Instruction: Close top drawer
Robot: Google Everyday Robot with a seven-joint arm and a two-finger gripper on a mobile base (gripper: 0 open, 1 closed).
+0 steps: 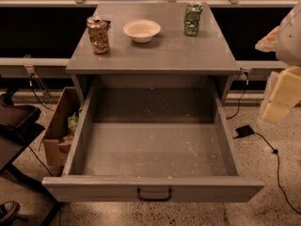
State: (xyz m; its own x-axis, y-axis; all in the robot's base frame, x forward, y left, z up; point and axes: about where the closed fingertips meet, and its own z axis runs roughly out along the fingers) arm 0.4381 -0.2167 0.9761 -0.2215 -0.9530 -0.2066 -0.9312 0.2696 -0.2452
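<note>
You have the top drawer [155, 149] pulled far out of the grey cabinet toward the camera. Its front panel sits at the bottom of the view, with the small black bar handle [154, 195] at its centre. The grey inside is speckled with pale crumbs, thickest toward the back and the right.

Above it, the tabletop [155, 55] carries three things, well apart from one another. A dented orange can [98, 34] stands at the left, a white bowl [141, 30] sits in the middle, and a green can [193, 19] stands at the back right.

Left of the cabinet, just beside the drawer's side wall, an open cardboard box [57, 126] rests on the speckled floor [263, 206]. On the right, a black adapter [244, 131] lies on the floor with its cable [277, 168] trailing away toward the corner.

Your arm enters from the right edge, pale and raised, at the level of the cabinet's top. The end effector [276, 108] hangs off to the right of the drawer, clear of it and touching nothing. It is wide open.
</note>
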